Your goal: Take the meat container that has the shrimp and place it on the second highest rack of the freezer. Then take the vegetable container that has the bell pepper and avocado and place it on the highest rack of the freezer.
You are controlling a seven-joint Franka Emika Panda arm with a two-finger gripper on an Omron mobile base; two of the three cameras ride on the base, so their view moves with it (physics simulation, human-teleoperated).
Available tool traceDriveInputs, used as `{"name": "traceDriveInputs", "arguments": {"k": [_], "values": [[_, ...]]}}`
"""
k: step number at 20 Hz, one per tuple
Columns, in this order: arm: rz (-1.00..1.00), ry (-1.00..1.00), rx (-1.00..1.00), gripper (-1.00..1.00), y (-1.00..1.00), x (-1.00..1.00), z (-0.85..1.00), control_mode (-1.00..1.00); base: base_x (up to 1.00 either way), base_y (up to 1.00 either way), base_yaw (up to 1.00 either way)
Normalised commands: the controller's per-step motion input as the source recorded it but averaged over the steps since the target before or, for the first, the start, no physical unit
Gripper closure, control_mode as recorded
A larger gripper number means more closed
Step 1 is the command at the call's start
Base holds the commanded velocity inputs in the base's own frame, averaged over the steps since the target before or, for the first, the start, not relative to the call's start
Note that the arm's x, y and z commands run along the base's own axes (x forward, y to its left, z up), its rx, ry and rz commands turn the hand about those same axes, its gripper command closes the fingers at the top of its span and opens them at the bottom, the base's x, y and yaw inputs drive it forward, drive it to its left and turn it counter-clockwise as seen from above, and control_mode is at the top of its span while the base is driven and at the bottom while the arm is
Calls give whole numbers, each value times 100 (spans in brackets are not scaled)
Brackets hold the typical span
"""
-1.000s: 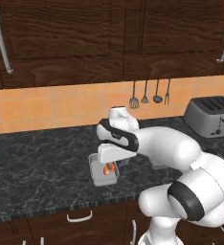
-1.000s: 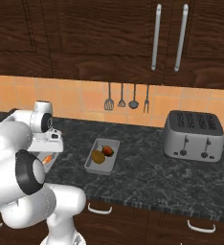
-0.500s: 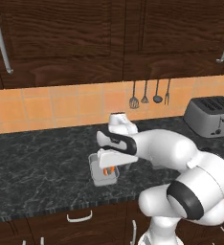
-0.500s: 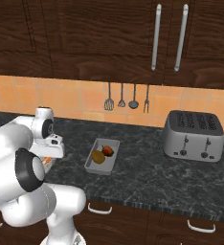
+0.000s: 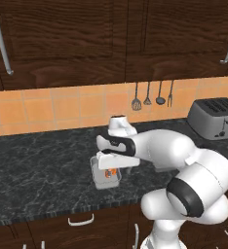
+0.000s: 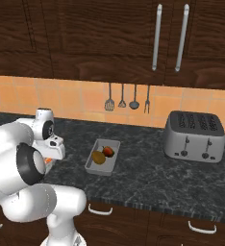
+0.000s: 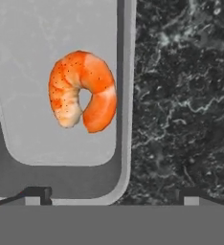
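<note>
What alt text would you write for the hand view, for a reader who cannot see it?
A curled orange shrimp lies in a shallow grey tray, seen from directly above. The open gripper straddles the tray's wall: one fingertip over the tray, the other over the dark speckled counter.

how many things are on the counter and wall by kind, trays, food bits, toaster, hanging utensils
trays: 2, the meat container and the vegetable container
food pieces: 3, the shrimp, the avocado, the bell pepper
toaster: 1
hanging utensils: 4
total: 10
</note>
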Motion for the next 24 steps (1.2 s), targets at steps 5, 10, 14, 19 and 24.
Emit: {"name": "traceDriveInputs", "arguments": {"k": [5, 10, 14, 19, 24], "values": [[-17, 0, -4, -100, 9, 6, -40, -100, 0, 0, 0], [-17, 0, -2, -100, 6, 0, -42, -100, 0, 0, 0], [-13, 0, -3, -100, 4, 0, -33, -100, 0, 0, 0], [-7, 0, 0, -100, 1, 0, -17, -100, 0, 0, 0], [-3, -2, 0, -100, 20, 0, -1, -100, 0, 0, 0]]}}
